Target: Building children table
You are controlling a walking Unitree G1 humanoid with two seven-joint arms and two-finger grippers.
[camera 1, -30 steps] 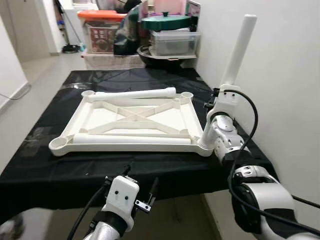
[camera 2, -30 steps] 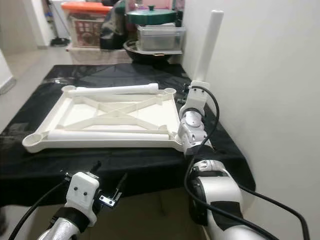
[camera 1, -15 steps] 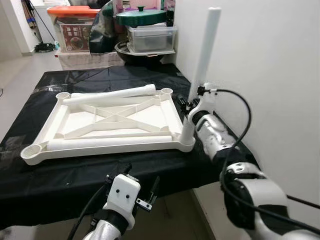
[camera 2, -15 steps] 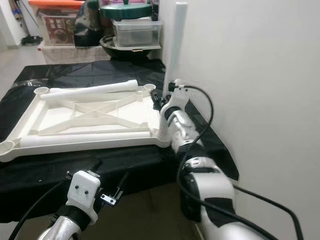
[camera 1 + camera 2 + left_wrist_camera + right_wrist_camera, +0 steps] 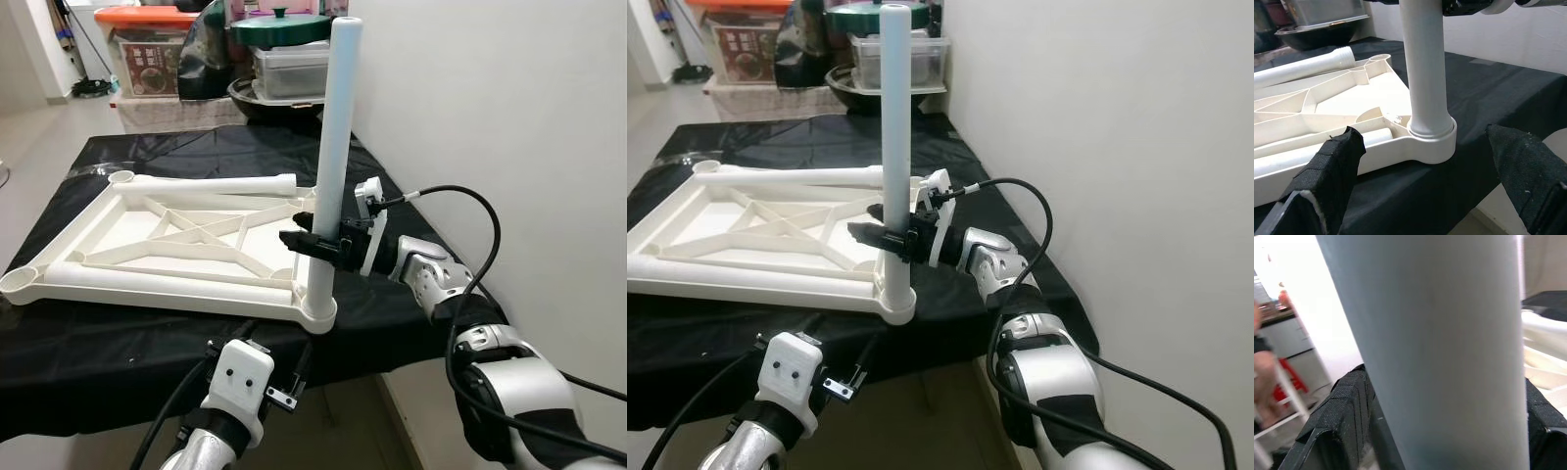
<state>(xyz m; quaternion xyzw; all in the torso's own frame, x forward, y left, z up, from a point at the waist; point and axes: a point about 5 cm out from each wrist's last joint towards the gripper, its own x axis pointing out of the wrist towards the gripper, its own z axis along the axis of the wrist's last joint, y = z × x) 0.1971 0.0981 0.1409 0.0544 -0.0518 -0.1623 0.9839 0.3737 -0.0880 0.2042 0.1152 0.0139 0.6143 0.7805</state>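
The white tabletop (image 5: 127, 235) lies upside down on a black-covered table (image 5: 98, 343). A white leg (image 5: 333, 147) stands upright in its near right corner socket (image 5: 1431, 139). My right gripper (image 5: 315, 245) reaches in level from the right and is shut on the leg a little above the socket, and the leg looms close between its black fingers (image 5: 1339, 416). Two more legs lie on the tabletop, one along the far edge (image 5: 216, 184) and one along the near edge (image 5: 167, 281). My left gripper (image 5: 258, 347) hangs open in front of the table's front edge, facing that corner.
A white wall (image 5: 490, 117) runs close along the table's right side. Behind the table stand an orange-lidded box (image 5: 147, 49), a green-lidded pot (image 5: 284, 29) and a clear container (image 5: 289, 73). Bare floor (image 5: 39, 127) lies to the left.
The leg has swung from leaning to the right to upright in the corner socket, and my right wrist has turned level with it. The head view has shifted. My left gripper has stayed put.
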